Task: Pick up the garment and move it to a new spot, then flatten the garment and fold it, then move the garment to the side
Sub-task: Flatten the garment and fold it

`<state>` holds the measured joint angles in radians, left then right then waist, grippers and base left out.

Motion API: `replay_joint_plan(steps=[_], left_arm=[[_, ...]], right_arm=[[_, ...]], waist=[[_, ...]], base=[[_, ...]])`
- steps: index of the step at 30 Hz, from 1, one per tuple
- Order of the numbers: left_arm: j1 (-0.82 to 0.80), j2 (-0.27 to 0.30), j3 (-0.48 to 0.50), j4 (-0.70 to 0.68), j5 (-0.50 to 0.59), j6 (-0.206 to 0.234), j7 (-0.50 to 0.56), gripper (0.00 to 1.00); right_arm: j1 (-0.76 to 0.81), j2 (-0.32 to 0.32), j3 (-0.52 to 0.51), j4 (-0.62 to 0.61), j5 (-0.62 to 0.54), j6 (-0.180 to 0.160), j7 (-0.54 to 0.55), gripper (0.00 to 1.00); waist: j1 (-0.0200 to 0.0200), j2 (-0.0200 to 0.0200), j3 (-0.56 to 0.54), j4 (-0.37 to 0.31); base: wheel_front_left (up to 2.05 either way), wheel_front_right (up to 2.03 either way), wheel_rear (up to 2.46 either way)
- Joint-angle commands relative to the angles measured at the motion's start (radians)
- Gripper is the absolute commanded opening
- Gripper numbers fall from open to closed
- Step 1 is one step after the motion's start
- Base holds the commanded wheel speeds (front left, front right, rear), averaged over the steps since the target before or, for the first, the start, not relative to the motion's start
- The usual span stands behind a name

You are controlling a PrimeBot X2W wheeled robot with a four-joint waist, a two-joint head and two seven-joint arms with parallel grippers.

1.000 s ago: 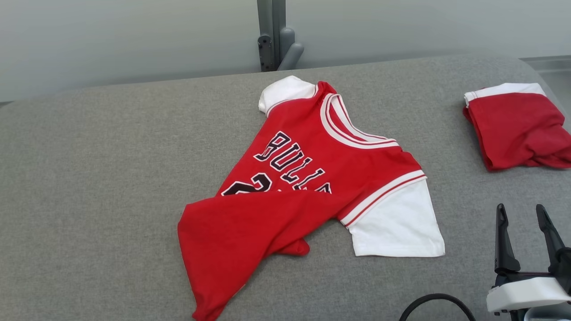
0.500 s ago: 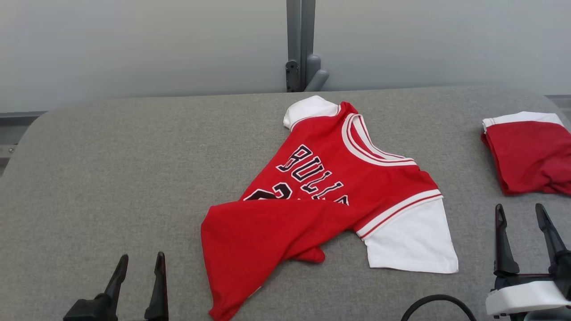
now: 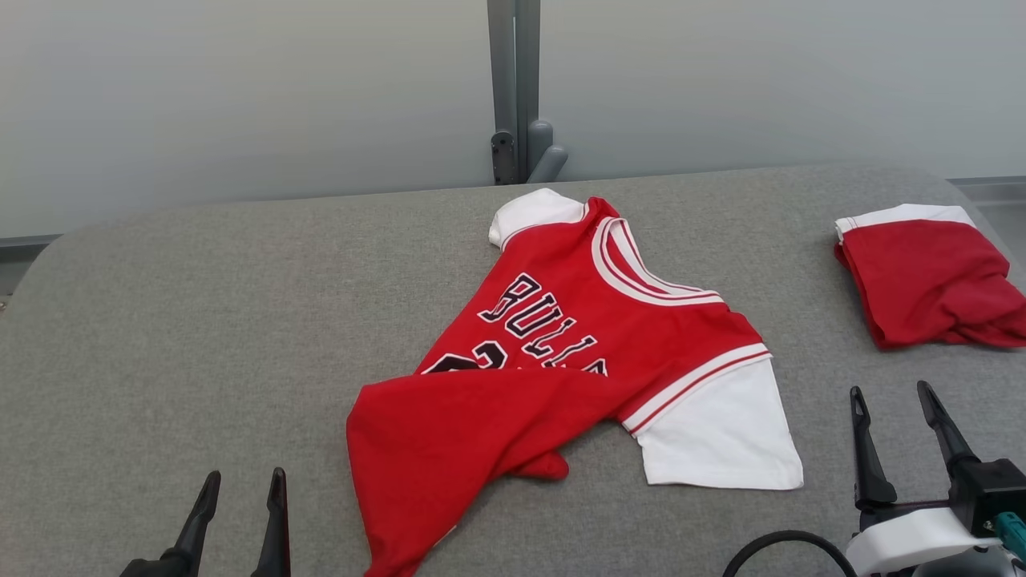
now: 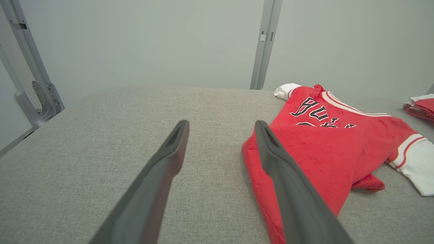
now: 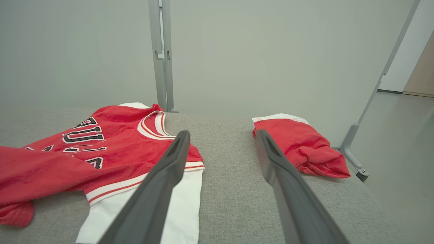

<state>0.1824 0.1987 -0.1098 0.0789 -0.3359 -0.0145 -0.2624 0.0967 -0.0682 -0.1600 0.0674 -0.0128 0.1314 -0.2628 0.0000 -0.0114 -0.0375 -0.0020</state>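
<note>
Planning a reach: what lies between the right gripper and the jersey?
Just a bare strip of grey table, between right gripper and jersey, in the head view.

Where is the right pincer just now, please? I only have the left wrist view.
Observer: The right pincer is open, over the bare grey surface right of the near white sleeve of the jersey, touching nothing.
Operator: And the red sliver at my right edge?
Observer: A second red garment, folded, white band along its far side, lying apart from the jersey.
Operator: Anything beside that arm?
Observer: A black cable arcs up at the head view's bottom edge, just left of it.
</note>
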Motion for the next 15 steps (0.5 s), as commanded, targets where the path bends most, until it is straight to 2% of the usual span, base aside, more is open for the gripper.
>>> replay_joint_plan(steps=[1, 7, 15], left_arm=[[0.013, -0.009, 0.013, 0.014, 0.020, -0.026, -0.003, 1.00], [-0.013, -0.047, 0.062, 0.049, 0.071, -0.080, -0.003, 1.00], [-0.024, -0.070, 0.092, 0.070, 0.108, -0.108, -0.003, 1.00]], right_arm=[[-0.009, -0.005, 0.005, 0.013, -0.005, -0.002, -0.003, 1.00], [-0.025, -0.008, 0.022, 0.044, 0.004, -0.002, -0.003, 1.00], [-0.029, 0.000, 0.028, 0.051, 0.010, -0.002, -0.003, 1.00]], waist=[[0.0000, 0.0114, -0.004, 0.001], [0.0000, 0.0114, -0.009, 0.010], [0.0000, 0.0114, -0.005, 0.023]], base=[[0.00, 0.00, 0.00], [0.00, 0.00, 0.00], [0.00, 0.00, 0.00]])
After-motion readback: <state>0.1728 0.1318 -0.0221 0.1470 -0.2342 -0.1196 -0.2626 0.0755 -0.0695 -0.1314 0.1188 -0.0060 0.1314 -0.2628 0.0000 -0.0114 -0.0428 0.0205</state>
